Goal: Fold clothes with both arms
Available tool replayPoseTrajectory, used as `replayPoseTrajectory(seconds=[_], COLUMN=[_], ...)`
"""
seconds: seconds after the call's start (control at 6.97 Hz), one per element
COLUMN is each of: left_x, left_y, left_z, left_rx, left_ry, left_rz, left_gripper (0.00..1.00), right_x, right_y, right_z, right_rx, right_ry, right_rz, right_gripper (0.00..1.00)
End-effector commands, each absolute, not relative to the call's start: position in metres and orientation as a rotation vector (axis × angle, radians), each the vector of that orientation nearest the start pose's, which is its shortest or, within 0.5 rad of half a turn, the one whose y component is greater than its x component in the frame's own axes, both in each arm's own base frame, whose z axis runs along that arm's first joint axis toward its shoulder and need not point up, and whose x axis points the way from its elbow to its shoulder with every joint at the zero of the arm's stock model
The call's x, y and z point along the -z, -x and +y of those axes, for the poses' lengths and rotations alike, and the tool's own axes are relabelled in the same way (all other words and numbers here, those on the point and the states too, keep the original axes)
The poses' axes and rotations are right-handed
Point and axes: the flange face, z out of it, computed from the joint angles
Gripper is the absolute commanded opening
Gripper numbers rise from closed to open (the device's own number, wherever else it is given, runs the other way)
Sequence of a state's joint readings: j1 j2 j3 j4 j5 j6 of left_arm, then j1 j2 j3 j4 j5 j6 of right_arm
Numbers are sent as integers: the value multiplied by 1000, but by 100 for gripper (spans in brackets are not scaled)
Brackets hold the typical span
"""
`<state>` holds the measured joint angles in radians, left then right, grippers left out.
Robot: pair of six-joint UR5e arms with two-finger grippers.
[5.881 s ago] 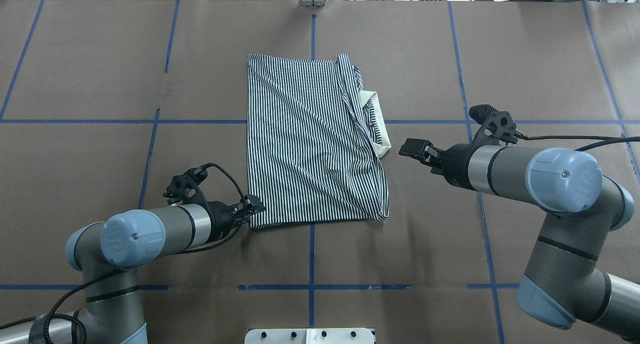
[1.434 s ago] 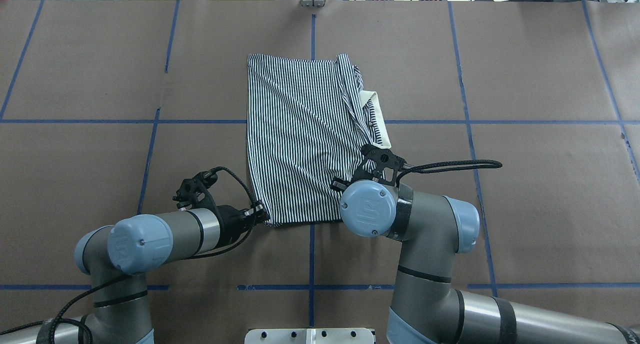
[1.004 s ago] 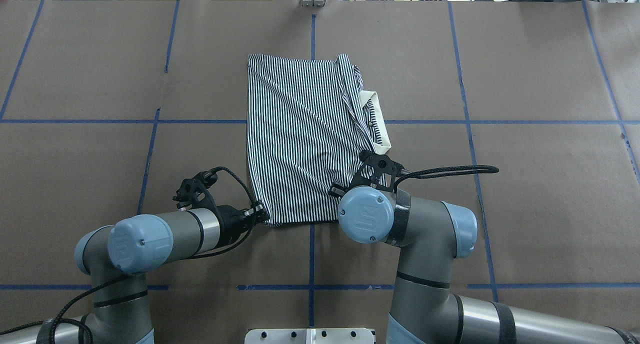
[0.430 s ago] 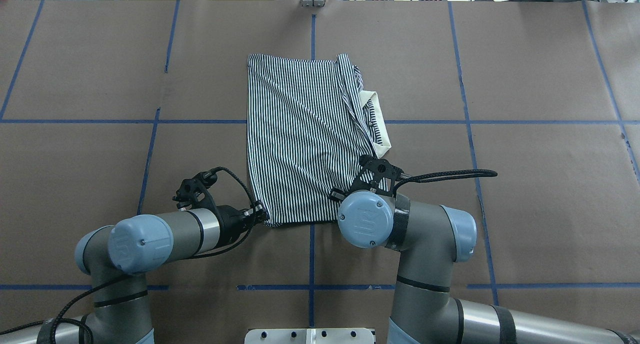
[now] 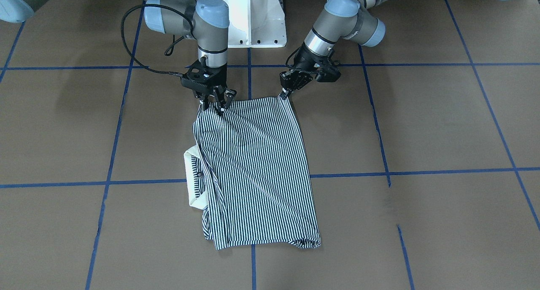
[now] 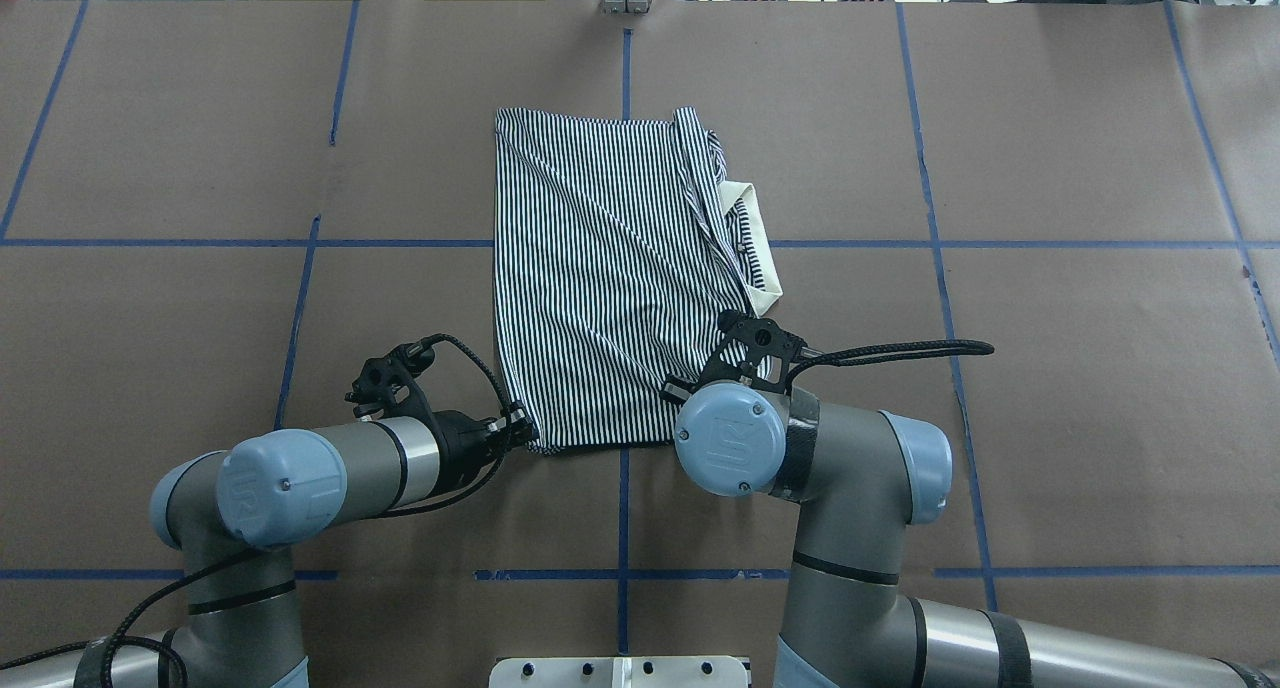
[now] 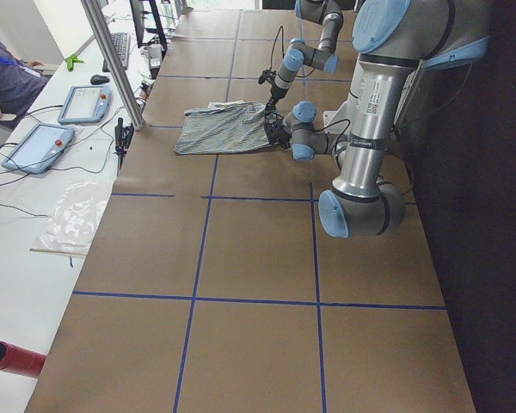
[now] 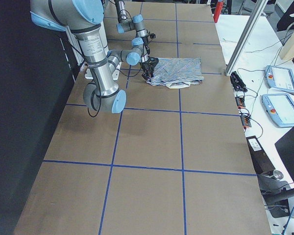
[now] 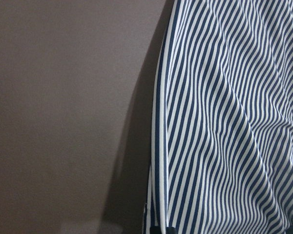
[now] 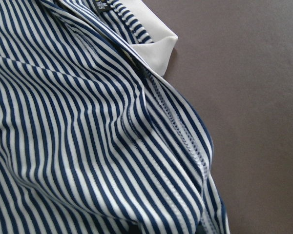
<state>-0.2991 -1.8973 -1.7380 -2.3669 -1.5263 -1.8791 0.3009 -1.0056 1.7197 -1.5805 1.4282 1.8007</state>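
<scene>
The striped polo shirt (image 5: 253, 167) lies flat in the middle of the table (image 5: 422, 125), already doubled lengthwise into a narrow rectangle. Its cream collar (image 5: 192, 180) pokes out along the long edge on the robot's right. The short edge nearest the robot is where both grippers work, one at each corner, which I judge sets up lifting that edge and carrying it over to the far one.

The left gripper (image 5: 286, 90) comes in low and slanted, fingers pinched together on the near left corner, and the hem runs straight up into its tip. The right gripper (image 5: 216, 105) points straight down onto the near right corner. Its fingers are still well apart with fabric at their tips, and they are not clamped yet. Taking both corners should keep the edge taut and level as it travels.

Count: one shirt, one collar showing, two arms and two grippers, with the left arm (image 6: 330, 468) reaching in sideways and the right arm (image 6: 850, 448) bent over the cloth.
</scene>
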Motion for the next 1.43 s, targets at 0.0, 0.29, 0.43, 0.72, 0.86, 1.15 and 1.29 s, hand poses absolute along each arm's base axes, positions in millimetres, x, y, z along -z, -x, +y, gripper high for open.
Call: replayPoseTrajectory(seconds=[0.0, 0.29, 0.43, 0.72, 0.86, 1.15, 1.29], left_x=[-309, -307, -302, -233, -192, -145, -151], left_y=[-537, -536, -531, -471, -434, -369, -381], left_z=[-310, -309, -312, -300, -284, -256, -266], left_rx=[548, 545, 544, 482, 471, 440, 448], left_ry=[-33, -32, -34, -30, -10, 38, 19], left_rz=[1313, 1316, 1323, 1327, 1303, 1274, 1246], left_gripper=[0, 0, 0, 0, 0, 0, 0], right_x=[-272, -270, -264, -216, -177, -139, -145], right_y=[590, 589, 586, 533, 482, 427, 447], right_z=[-339, -340, -341, -328, -299, -264, -269], right_rx=[-577, -605, -610, -617, -637, -633, -629], right_ry=[-159, -151, -152, -152, -114, -56, -61], right_rz=[-715, -727, -742, -830, -815, -826, -790], right_gripper=[0, 0, 0, 0, 0, 0, 0])
